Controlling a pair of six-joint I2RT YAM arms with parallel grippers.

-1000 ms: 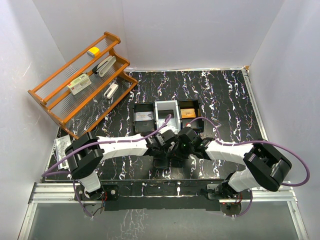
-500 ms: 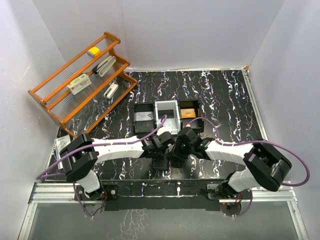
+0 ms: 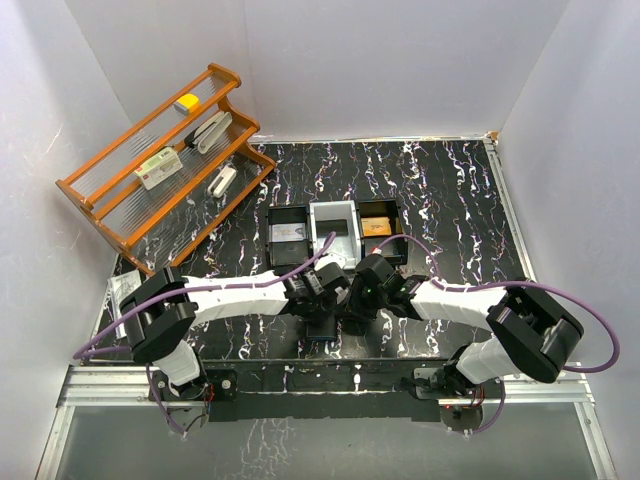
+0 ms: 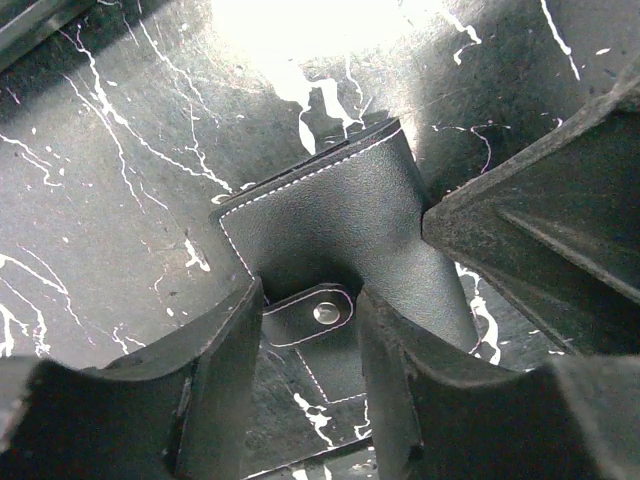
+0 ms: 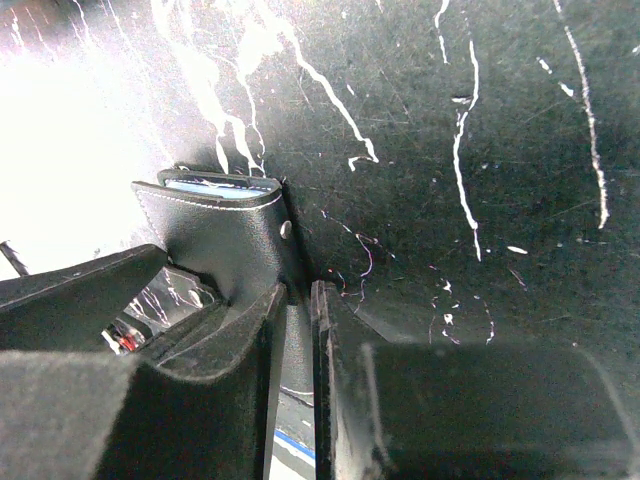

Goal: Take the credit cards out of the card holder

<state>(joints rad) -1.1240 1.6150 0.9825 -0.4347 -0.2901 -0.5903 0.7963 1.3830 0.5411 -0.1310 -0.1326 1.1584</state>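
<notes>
The card holder (image 4: 330, 215) sits on the black marbled counter (image 4: 110, 200) near its front edge. It lies between the two arms and just in front of the black three-compartment tray (image 3: 290, 207). The right pincer (image 5: 298, 288) has its fingers nearly together on a thin flap of the card holder. A sliver of pale blue-grey lining shows between them, so it appears to be clamping that flap to anchor the holder and keep it from sliding.

The left pincer (image 4: 308, 295) is low over the black outer face with its jaws apart, straddling the snap strap (image 4: 320, 312) without pressing on it. That position suggests it is either lining up a new grip or letting go of the strap, and the pictures do not show which.

No card can be seen sticking out of the holder from any view. The removal therefore looks unfinished, and the left arm probably needs to open the fold next.
</notes>
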